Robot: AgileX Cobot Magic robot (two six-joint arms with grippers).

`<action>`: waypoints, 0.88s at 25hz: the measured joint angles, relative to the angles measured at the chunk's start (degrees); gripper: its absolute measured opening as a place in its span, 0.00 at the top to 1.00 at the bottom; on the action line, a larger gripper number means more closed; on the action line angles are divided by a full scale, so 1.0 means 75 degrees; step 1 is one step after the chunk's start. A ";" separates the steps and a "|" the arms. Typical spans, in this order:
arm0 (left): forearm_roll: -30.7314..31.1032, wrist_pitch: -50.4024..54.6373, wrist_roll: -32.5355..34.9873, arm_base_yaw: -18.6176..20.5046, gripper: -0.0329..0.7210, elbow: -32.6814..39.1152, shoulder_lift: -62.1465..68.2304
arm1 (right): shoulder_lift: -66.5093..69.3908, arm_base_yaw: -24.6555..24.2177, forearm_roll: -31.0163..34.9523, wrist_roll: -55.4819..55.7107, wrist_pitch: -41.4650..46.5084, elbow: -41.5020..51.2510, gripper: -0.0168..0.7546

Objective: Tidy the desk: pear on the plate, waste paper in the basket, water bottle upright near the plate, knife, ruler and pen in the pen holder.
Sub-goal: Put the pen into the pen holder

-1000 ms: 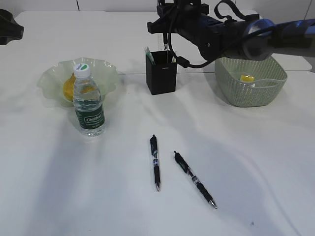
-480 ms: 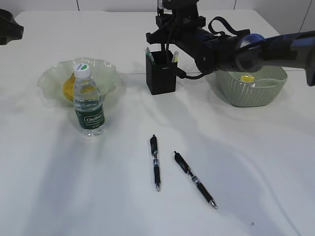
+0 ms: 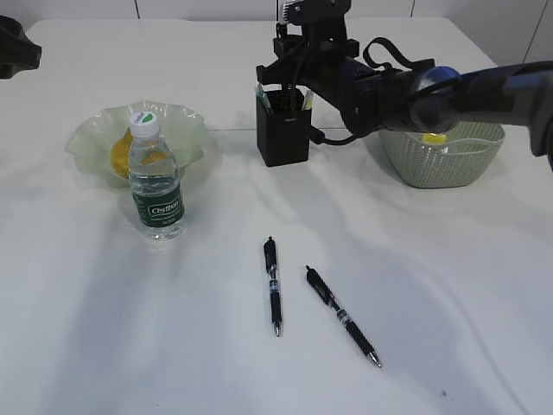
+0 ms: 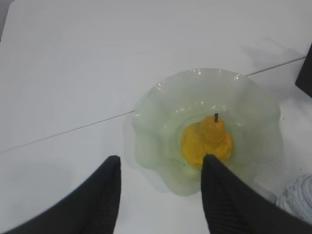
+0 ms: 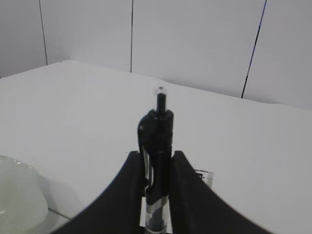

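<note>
Seen from the front: right gripper hanging over the matte black square pen holder at the back of the white tabletop, its fingers lost against the dark arm. Showing plainly only in the right wrist view: right gripper clamping a black pen upright between ribbed black fingers, click-button end uppermost, panelled wall behind. Lying loose on the tabletop nearer the camera, two more black pens, close together but not touching. Standing upright just in front of the pale green, ruffled glass plate: clear plastic water bottle with dark green label and white cap. Hiding much of the pear in the front view, the bottle; looking straight down in the left wrist view, the yellow pear sitting in the middle of the plate, dark stem showing, left gripper hovering above with fingers well apart and empty. Resting at the right, the sage-green woven-pattern basket, a yellow paper scrap inside.
</note>
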 joint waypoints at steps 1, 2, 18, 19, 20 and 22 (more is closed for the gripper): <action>0.0000 0.0000 0.0000 0.0000 0.46 0.0000 0.0000 | 0.0019 0.0000 0.0000 0.0000 0.0034 -0.0019 0.85; 0.0000 0.0000 0.0000 0.0000 0.46 0.0000 0.0000 | 0.0047 0.0000 0.0000 0.0003 0.0034 -0.0035 0.85; 0.0000 0.0000 0.0000 0.0000 0.46 0.0000 0.0000 | 0.0181 0.0000 -0.0005 0.0031 0.0356 -0.0183 0.85; 0.0000 0.0000 0.0000 0.0000 0.46 0.0000 0.0000 | 0.0181 0.0000 -0.0005 0.0031 0.0356 -0.0211 0.85; 0.0000 0.0000 0.0000 0.0000 0.46 0.0000 0.0000 | 0.0181 0.0000 -0.0005 0.0031 0.0356 -0.0212 0.85; 0.0000 0.0000 0.0000 0.0000 0.47 0.0000 0.0000 | 0.0181 0.0000 -0.0005 0.0031 0.0410 -0.0224 0.85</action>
